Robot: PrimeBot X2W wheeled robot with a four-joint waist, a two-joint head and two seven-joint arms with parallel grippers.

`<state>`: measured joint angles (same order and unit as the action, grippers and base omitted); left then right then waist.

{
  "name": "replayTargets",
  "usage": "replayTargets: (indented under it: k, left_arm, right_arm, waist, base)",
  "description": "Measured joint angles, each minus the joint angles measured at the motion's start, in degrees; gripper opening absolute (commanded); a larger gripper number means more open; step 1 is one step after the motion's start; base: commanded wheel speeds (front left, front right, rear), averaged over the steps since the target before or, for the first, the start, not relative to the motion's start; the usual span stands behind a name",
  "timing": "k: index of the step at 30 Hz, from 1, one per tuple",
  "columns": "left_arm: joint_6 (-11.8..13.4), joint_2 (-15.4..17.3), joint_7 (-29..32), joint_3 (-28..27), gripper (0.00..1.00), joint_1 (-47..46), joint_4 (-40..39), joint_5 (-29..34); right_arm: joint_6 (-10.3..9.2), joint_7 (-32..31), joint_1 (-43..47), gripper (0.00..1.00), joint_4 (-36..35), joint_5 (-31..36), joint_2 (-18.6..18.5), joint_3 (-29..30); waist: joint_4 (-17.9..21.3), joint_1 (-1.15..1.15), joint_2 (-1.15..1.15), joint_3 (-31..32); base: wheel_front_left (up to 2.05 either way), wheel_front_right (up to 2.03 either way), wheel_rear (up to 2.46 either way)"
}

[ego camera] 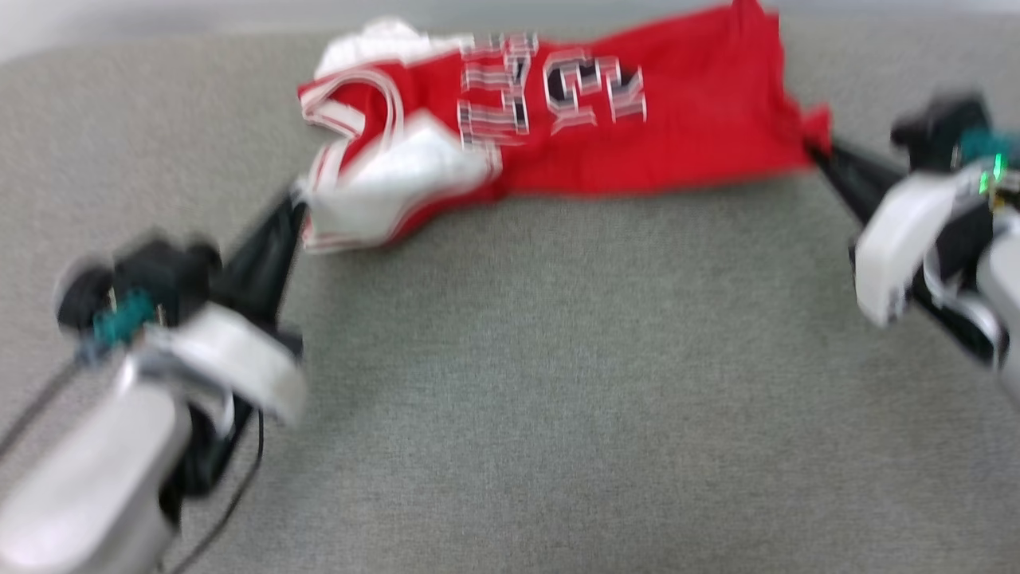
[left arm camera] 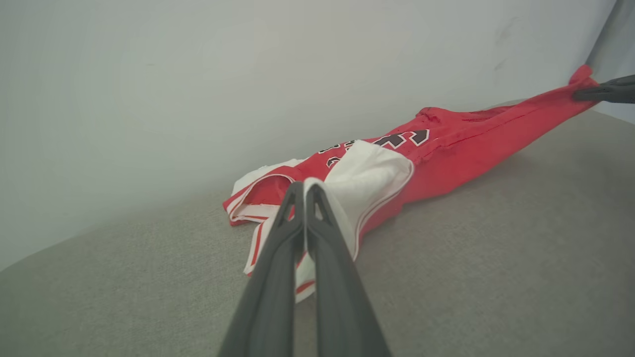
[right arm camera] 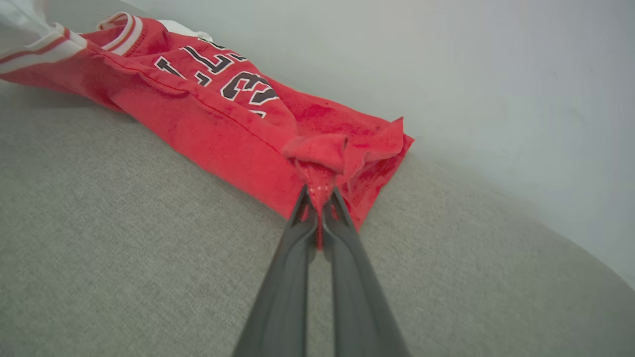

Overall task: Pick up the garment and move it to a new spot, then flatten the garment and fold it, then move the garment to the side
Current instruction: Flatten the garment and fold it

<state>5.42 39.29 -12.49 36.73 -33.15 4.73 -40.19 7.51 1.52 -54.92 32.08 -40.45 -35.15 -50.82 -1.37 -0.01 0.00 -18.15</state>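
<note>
The garment (ego camera: 637, 135) is a red jersey with white sleeves and black white-edged lettering, stretched sideways along the far side of the grey surface. My left gripper (ego camera: 296, 199) is shut on its white sleeve at the left end; the left wrist view shows that gripper (left arm camera: 304, 187) pinching the white cloth of the garment (left arm camera: 446, 148). At the right end, my right gripper (ego camera: 814, 147) is shut on a bunched red corner. In the right wrist view this gripper (right arm camera: 320, 191) clamps a fold of the garment (right arm camera: 223, 129).
A grey fabric-covered surface (ego camera: 558, 383) spreads wide in front of the jersey. A pale wall (left arm camera: 198, 74) rises right behind the surface's far edge. In the left wrist view the other arm's dark fingers (left arm camera: 607, 91) reach in at the upper right.
</note>
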Motion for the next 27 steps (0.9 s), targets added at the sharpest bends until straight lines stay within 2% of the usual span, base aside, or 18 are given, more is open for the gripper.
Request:
replayTargets:
  k: [6, 10, 16, 27]
  left_arm:
    - [4.76, 3.46, 2.2, 1.8, 0.0, 14.94, -8.43, -3.59]
    - [7.76, 4.97, 2.75, 2.92, 0.0, 23.03, -12.38, -5.52]
    - [10.12, 6.12, 2.65, 4.8, 0.0, 32.49, -14.71, -8.13]
    - [13.72, 8.1, 1.65, 5.92, 0.0, 44.75, -16.97, -12.24]
  right_arm:
    - [0.0, 0.76, 10.09, 0.0, -3.98, -0.93, -4.66, -2.57]
    - [0.0, 2.08, 17.56, 0.0, -5.02, -1.99, -6.47, -1.57]
    - [0.0, 3.07, 29.27, 0.0, -7.2, -1.93, -8.17, -0.42]
    - [0.0, 3.11, 47.14, 0.0, -11.81, -0.19, -9.25, 7.92]
  waist:
    - [0.04, -0.01, 0.0, 5.53]
    - [-0.13, -0.01, 0.0, 8.62]
    - [-1.0, -0.01, 0.0, 11.81]
    - [-1.91, -0.01, 0.0, 15.84]
  base:
    - [0.0, 0.0, 0.0]
    - [0.0, 0.0, 0.0]
    - [0.0, 0.0, 0.0]
    - [0.0, 0.0, 0.0]
